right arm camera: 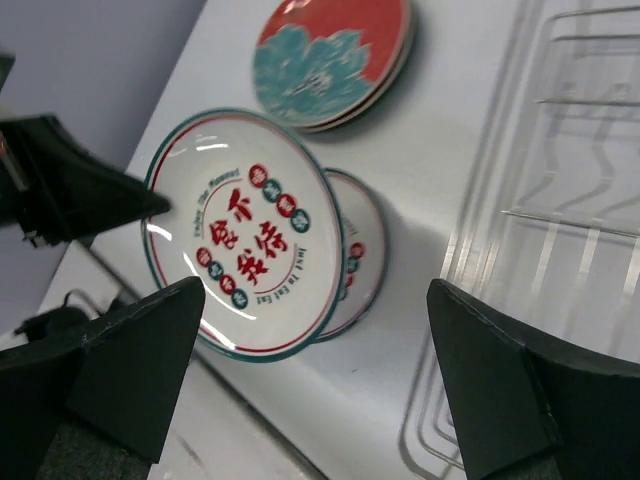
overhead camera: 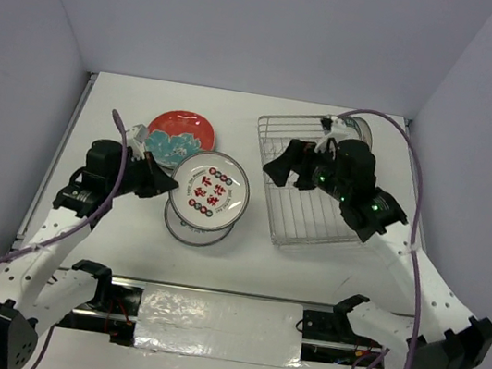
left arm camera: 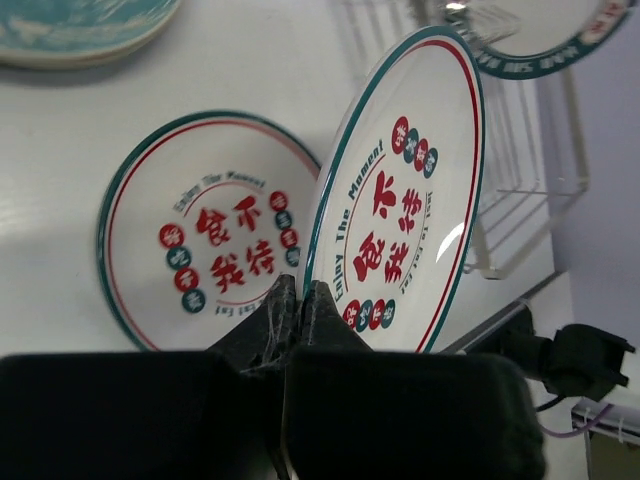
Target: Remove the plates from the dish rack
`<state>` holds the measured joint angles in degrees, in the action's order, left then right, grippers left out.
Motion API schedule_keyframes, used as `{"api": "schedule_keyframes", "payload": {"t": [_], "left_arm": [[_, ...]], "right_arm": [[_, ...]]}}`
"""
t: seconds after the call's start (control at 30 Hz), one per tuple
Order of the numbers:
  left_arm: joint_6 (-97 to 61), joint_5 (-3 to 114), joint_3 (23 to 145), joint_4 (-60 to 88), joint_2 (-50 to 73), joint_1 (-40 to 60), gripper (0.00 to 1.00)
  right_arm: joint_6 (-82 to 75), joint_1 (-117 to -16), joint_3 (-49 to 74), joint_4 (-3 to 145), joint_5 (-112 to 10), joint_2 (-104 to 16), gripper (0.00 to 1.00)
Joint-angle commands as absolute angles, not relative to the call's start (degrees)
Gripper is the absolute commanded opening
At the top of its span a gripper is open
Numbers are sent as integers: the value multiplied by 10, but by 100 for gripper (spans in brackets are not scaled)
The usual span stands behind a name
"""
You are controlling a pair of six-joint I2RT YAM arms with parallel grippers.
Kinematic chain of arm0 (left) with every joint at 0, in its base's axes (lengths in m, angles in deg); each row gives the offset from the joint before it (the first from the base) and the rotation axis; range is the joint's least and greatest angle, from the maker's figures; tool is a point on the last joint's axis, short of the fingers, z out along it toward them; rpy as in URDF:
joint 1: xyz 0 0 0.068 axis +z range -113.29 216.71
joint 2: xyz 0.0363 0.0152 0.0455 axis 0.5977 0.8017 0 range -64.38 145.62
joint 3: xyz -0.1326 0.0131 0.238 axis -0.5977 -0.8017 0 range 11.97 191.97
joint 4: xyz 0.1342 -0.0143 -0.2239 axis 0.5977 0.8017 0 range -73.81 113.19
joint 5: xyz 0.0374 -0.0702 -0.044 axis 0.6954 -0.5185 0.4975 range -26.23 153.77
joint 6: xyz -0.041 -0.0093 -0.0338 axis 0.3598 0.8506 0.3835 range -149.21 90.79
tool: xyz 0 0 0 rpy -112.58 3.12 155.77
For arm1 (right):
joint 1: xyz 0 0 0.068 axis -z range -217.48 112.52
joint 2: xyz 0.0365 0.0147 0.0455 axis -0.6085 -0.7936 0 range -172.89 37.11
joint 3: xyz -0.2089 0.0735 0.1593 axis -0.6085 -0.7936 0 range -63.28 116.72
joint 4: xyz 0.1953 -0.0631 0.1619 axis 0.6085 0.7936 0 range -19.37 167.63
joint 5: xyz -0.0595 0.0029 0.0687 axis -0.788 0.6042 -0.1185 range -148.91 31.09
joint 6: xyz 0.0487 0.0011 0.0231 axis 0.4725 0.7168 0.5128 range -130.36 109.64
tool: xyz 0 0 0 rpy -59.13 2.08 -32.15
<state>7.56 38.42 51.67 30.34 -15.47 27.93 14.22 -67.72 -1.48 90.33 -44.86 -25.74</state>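
Note:
My left gripper (overhead camera: 167, 185) (left arm camera: 300, 295) is shut on the left rim of a white plate (overhead camera: 211, 192) (left arm camera: 400, 190) (right arm camera: 250, 240) and holds it tilted above a second white plate (overhead camera: 192, 229) (left arm camera: 210, 230) (right arm camera: 362, 250), which lies flat on the table. A red plate (overhead camera: 182, 133) (right arm camera: 330, 55) with a teal flower lies behind them. The silver dish rack (overhead camera: 315, 219) (right arm camera: 560, 200) stands at the right. My right gripper (overhead camera: 279, 165) (right arm camera: 315, 380) is open with nothing between its fingers, over the rack's left edge. Another white plate (left arm camera: 540, 40) shows past the rack wires.
The grey side walls close in the white table (overhead camera: 105, 246) on the left, right and back. Purple cables (overhead camera: 416, 202) loop from both arms. The arm bases and a taped strip (overhead camera: 220, 321) run along the near edge.

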Motion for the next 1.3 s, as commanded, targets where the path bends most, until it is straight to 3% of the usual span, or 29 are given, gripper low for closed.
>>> {"api": "schedule_keyframes", "payload": {"t": [0.0,0.2,0.33,0.4,0.5,0.67,0.7,0.97,1.03,1.07,1.27], "left_arm": [[102,430,499,304,-141,279,0],[114,443,468,263,-76,280,0],[123,444,445,241,-57,279,9],[124,452,438,241,-55,280,20],[122,463,439,251,-56,279,47],[124,548,462,318,-96,279,80],[124,564,469,343,-106,280,98],[75,624,539,447,-170,279,100],[38,616,561,461,-195,279,99],[27,602,567,464,-203,279,99],[-20,539,585,459,-238,277,100]], "right_arm": [[125,-670,6,963,-587,-195,100],[99,-669,5,1006,-607,-159,100],[79,-668,6,1026,-629,-153,100],[71,-664,9,1032,-633,-154,100],[66,-660,16,1035,-627,-162,100],[49,-653,45,1050,-631,-195,100],[45,-645,52,1054,-633,-204,100],[-69,-555,153,1074,-724,-364,99],[-98,-535,184,1072,-782,-420,85],[-98,-529,195,1076,-798,-441,71],[-148,-515,276,1069,-867,-555,64]]}}
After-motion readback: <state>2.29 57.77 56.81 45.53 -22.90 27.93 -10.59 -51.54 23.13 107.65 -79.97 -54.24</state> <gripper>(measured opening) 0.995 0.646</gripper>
